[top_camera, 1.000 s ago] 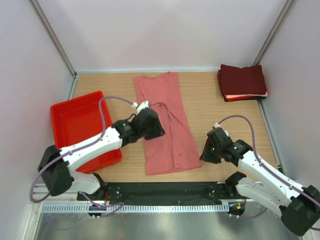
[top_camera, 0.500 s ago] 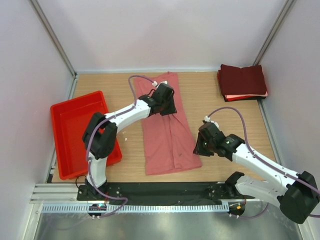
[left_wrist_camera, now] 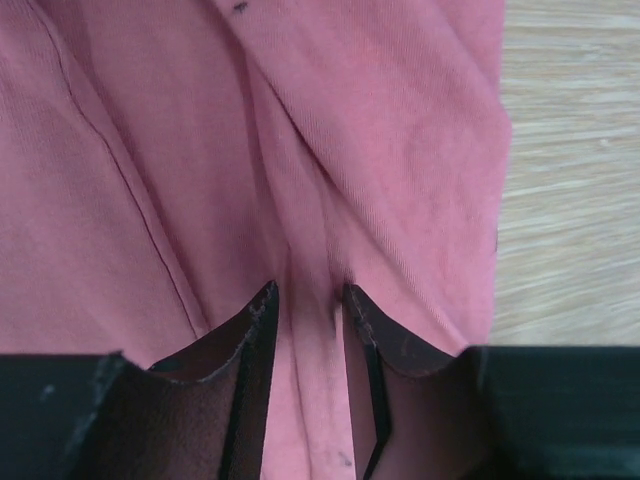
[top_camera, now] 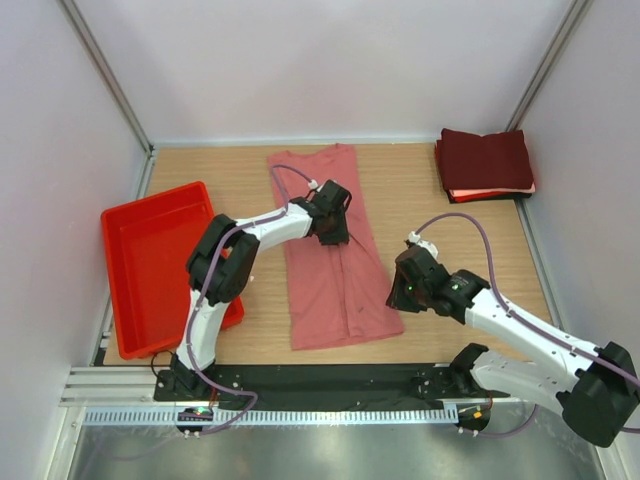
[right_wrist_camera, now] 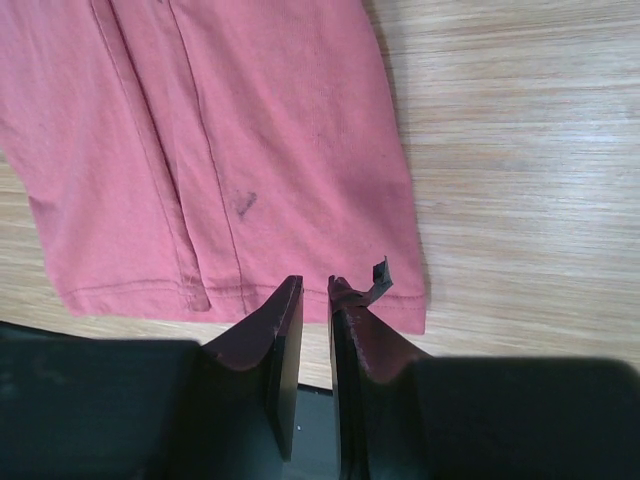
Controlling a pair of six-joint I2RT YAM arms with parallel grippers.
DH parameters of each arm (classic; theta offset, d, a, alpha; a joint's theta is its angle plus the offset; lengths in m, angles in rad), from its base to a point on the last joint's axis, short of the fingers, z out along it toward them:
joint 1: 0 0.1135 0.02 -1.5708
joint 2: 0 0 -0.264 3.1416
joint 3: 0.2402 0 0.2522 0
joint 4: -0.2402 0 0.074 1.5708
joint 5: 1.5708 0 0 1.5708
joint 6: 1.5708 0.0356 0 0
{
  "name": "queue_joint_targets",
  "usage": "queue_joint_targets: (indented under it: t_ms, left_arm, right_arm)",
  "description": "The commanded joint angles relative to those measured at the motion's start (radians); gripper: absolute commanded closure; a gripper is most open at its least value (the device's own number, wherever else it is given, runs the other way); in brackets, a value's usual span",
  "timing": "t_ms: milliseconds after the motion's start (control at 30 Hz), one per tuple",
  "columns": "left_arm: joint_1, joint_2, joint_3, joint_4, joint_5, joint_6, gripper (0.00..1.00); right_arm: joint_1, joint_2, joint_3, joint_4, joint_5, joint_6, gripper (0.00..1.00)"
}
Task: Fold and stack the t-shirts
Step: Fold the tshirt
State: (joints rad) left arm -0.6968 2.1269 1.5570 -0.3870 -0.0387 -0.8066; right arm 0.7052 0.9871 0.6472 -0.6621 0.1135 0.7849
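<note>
A salmon-pink t-shirt (top_camera: 330,285) lies lengthwise on the wooden table, folded into a long strip. My left gripper (top_camera: 338,232) is down on its middle. In the left wrist view the left gripper (left_wrist_camera: 308,292) is closing on a raised ridge of the pink cloth (left_wrist_camera: 380,120), and creases run into the gap. My right gripper (top_camera: 398,292) hovers at the shirt's near right corner. Its jaws (right_wrist_camera: 315,282) stand a narrow slit apart over the hem (right_wrist_camera: 300,150) with nothing between them. Folded dark maroon t-shirts (top_camera: 485,160) are stacked at the back right, a pale layer (top_camera: 480,194) showing underneath.
A red plastic tray (top_camera: 150,260) sits on the left, beside the left arm. A black strip (top_camera: 330,380) runs along the near table edge between the arm bases. Pale walls close in the table on three sides.
The left gripper has swung from the shirt's left edge to its middle, and its jaws have narrowed onto the cloth. The right gripper has moved left to the shirt's near right corner.
</note>
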Motion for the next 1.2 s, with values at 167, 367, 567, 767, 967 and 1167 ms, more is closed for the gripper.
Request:
queue_joint_targets:
  t_ms: [167, 367, 567, 767, 967, 1167]
  left_arm:
    - [0.020, 0.005, 0.060, -0.042, -0.024, 0.014, 0.93]
    - [0.025, -0.007, 0.049, -0.053, -0.044, 0.001, 1.00]
    - [0.026, 0.007, 0.035, -0.073, -0.072, -0.016, 1.00]
    - [0.029, 0.008, 0.029, -0.089, -0.070, -0.020, 1.00]
    - [0.031, 0.016, 0.029, -0.092, -0.061, -0.003, 1.00]
    - [0.031, 0.011, 0.034, -0.090, -0.023, 0.010, 0.90]
  right_arm:
    - [0.005, -0.073, 0.012, -0.028, 0.057, 0.024, 0.76]
    - [0.007, -0.059, -0.009, -0.013, 0.054, 0.036, 0.76]
    - [0.005, -0.051, -0.023, -0.054, 0.089, 0.036, 0.76]
    - [0.005, -0.053, -0.038, -0.079, 0.117, 0.037, 0.75]
    - [0.007, -0.041, -0.099, -0.034, 0.078, 0.047, 0.71]
    - [0.007, -0.065, -0.164, 0.010, 0.037, 0.063, 0.68]
